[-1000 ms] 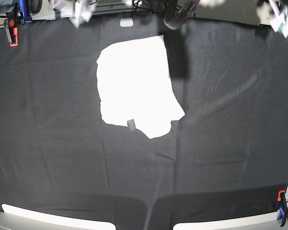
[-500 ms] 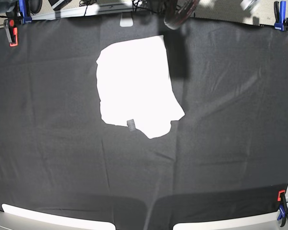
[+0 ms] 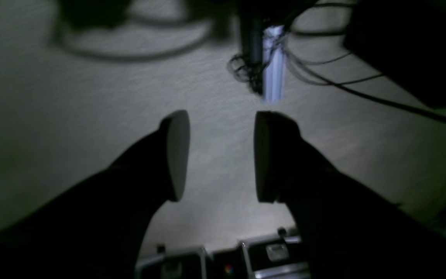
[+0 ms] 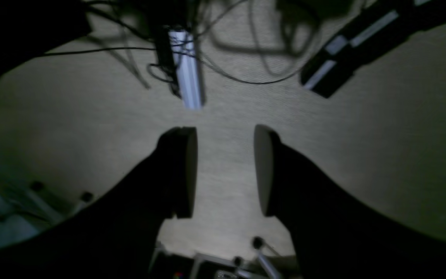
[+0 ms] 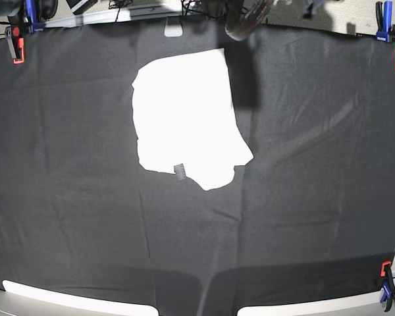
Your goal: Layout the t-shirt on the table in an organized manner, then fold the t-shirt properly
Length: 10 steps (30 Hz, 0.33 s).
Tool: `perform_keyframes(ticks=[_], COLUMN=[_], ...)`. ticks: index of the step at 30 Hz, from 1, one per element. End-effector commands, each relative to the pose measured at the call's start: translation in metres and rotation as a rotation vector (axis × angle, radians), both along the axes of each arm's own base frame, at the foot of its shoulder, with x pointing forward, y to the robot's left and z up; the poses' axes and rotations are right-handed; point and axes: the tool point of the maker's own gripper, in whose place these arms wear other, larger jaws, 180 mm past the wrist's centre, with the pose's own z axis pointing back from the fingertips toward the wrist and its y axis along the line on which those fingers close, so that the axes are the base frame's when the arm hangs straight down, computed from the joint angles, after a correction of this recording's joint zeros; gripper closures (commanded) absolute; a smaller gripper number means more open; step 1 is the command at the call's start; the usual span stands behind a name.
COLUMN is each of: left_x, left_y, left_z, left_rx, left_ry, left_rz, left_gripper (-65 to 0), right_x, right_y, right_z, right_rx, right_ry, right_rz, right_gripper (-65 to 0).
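Note:
The white t-shirt [image 5: 187, 118] lies folded into a compact plain shape on the black table [image 5: 303, 197], a little left of the middle and towards the far edge, with a small grey tag at its near hem. Neither arm shows in the base view. My left gripper [image 3: 221, 155] hangs open over pale carpet, off the table, with nothing between its dark fingers [image 3: 174, 155]. My right gripper [image 4: 225, 170] is open too, also over the floor and holding nothing.
Red and blue clips [image 5: 16, 41] pin the cloth at the far corners, and another clip [image 5: 386, 284] sits at the near right. Cables [image 4: 246, 58] and a white strip [image 3: 273, 66] lie on the floor beyond the far edge.
Both arms have pulled back past the table's far edge and left the base view. The t-shirt has not moved.

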Motion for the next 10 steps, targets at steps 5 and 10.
perform_keyframes(ticks=[5, 10], left_x=[-0.011, -0.017], left_y=[-0.015, -0.02], left_z=[0.0, 0.0], left_rx=[-0.026, -0.032], left_ry=[0.026, 0.05], left_rz=[0.004, 0.001], left_gripper=[-25.0, -25.0], right_x=[0.004, -0.016], right_y=[0.005, 0.013], right_z=[-0.001, 0.003], right_rx=[0.022, 0.065], right_ry=[0.011, 0.096], right_rz=[0.082, 0.137], right_gripper=[-23.5, -23.6])
